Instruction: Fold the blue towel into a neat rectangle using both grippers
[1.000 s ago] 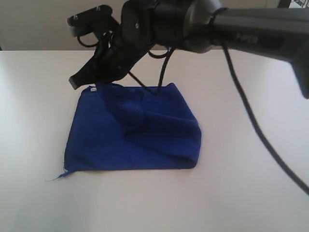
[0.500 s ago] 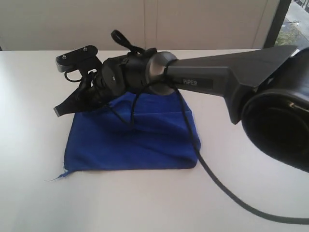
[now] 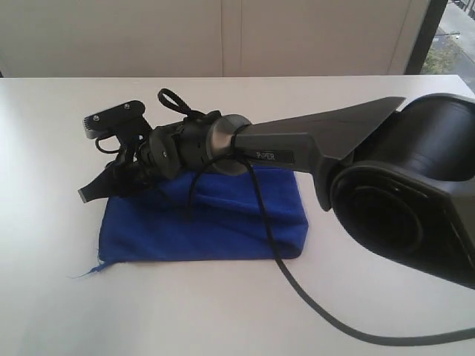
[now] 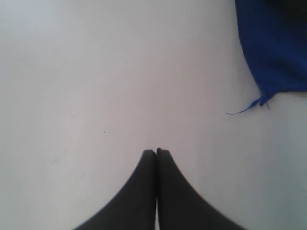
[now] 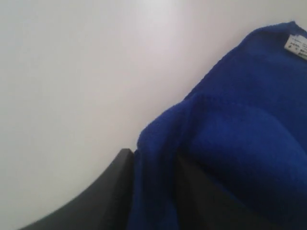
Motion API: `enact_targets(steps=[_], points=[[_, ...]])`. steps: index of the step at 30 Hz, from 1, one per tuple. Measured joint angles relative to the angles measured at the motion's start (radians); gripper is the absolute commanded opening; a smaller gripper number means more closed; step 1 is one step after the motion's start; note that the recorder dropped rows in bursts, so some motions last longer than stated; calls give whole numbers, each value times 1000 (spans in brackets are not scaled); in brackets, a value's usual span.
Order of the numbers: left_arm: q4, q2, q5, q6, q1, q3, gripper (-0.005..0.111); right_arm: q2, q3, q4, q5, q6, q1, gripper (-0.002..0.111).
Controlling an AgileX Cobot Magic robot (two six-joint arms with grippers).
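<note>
The blue towel [image 3: 223, 222] lies folded on the white table [image 3: 44, 133], a loose thread [image 3: 85, 273] trailing off its near left corner. My right gripper [image 3: 87, 194], on the arm marked PiPER, reaches across over the towel's left far part. In the right wrist view its jaws [image 5: 152, 158] are opening around a raised fold of the towel [image 5: 240, 120], and the white tag [image 5: 296, 45] shows at a corner. My left gripper [image 4: 156, 152] is shut and empty above bare table, with the towel's corner [image 4: 273, 43] and thread [image 4: 242, 109] off to one side.
The right arm's big black body [image 3: 401, 208] fills the right of the exterior view, and its cable [image 3: 297, 289] loops over the towel and onto the table in front. A wall runs behind the table's far edge [image 3: 223, 77].
The right gripper has come down and to the left with a fold of the towel's upper layer in it, laying it down at the towel's left side. The towel's far part is now hidden behind the arm.
</note>
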Motion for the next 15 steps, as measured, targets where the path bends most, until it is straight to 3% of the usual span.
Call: enact_targets(steps=[3, 15], points=[[0, 0, 0, 0, 0, 0, 0, 0, -2, 12, -11, 0, 0, 46], [0, 0, 0, 0, 0, 0, 0, -54, -98, 19, 117, 0, -2, 46]])
